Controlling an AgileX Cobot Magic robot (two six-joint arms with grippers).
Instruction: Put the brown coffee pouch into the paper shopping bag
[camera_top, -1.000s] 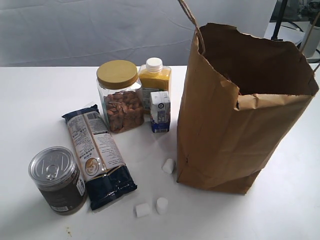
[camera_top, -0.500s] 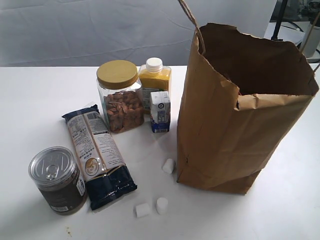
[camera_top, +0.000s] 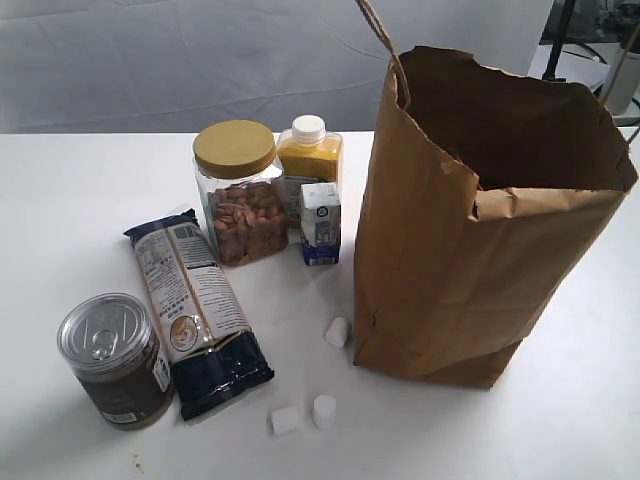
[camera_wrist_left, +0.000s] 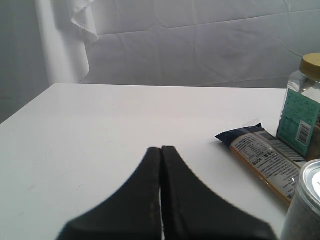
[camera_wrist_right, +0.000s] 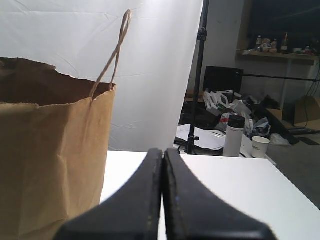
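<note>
The paper shopping bag (camera_top: 470, 270) stands upright and open on the right of the white table, with a cord handle rising from its rim; the right wrist view shows its side (camera_wrist_right: 45, 150). The brown coffee pouch shows in no view. My left gripper (camera_wrist_left: 161, 149) is shut and empty, well above bare table to the left of the groceries. Beside the bag, my right gripper (camera_wrist_right: 163, 150) is also shut with nothing in it. Neither gripper appears in the exterior view.
Left of the bag stand an almond jar (camera_top: 240, 195), a yellow bottle (camera_top: 310, 150) and a small carton (camera_top: 320, 225). A long dark-blue packet (camera_top: 195, 305) lies flat beside a tin can (camera_top: 112, 360). Three white lumps (camera_top: 338, 331) lie near the bag's foot.
</note>
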